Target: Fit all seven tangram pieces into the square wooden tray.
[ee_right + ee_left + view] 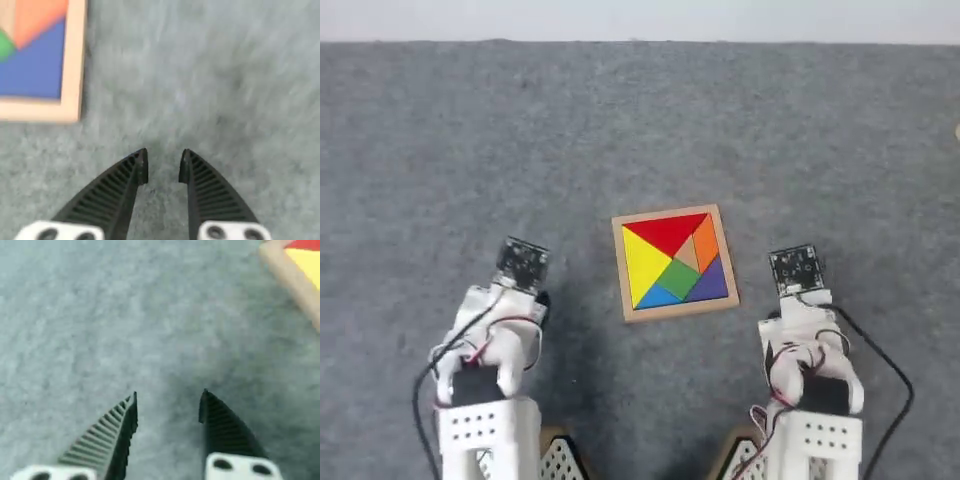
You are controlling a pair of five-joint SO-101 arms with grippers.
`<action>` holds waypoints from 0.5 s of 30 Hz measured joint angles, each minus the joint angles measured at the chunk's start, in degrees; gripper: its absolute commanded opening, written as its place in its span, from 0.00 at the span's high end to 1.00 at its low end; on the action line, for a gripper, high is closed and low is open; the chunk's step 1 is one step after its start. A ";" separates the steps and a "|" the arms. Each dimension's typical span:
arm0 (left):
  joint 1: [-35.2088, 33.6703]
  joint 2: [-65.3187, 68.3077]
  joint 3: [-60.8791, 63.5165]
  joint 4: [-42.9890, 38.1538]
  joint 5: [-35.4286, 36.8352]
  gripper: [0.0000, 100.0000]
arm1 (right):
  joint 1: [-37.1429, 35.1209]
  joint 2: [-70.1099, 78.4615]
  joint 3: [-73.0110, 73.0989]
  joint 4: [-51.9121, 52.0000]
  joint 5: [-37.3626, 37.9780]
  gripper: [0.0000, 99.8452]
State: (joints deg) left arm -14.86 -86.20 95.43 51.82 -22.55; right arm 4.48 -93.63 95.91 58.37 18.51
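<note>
The square wooden tray (621, 268) lies mid-table, packed with coloured tangram pieces: red (667, 233), yellow (645, 262), green (677, 277), orange (705, 243), tan (688, 255), blue and purple. They lie flat and flush. My left arm (505, 320) rests left of the tray, and the left gripper (168, 400) is open over bare carpet with a tray corner (280, 265) beyond it. On the other side of the tray is my right arm (805, 320). Its right gripper (163, 160) is slightly open and empty, near the tray rim (75, 60).
Grey carpet (640, 120) covers the whole table, with wide free room behind and beside the tray. Both arm bases (485, 435) stand at the front edge. A pale wall strip (640, 20) runs along the far side.
</note>
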 measured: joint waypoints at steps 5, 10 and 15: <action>1.05 -9.85 1.76 1.14 0.00 0.81 | 6.15 -9.05 -0.18 9.49 0.00 0.88; 3.34 -15.38 1.76 5.45 0.00 0.81 | 12.75 -9.23 -0.18 15.65 0.00 0.88; 4.40 -15.82 1.67 9.93 0.00 0.81 | 14.15 -9.23 -0.18 16.26 0.00 0.88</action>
State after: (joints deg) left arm -10.46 -102.02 97.10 61.76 -22.55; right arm 18.64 -102.86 95.74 74.64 18.51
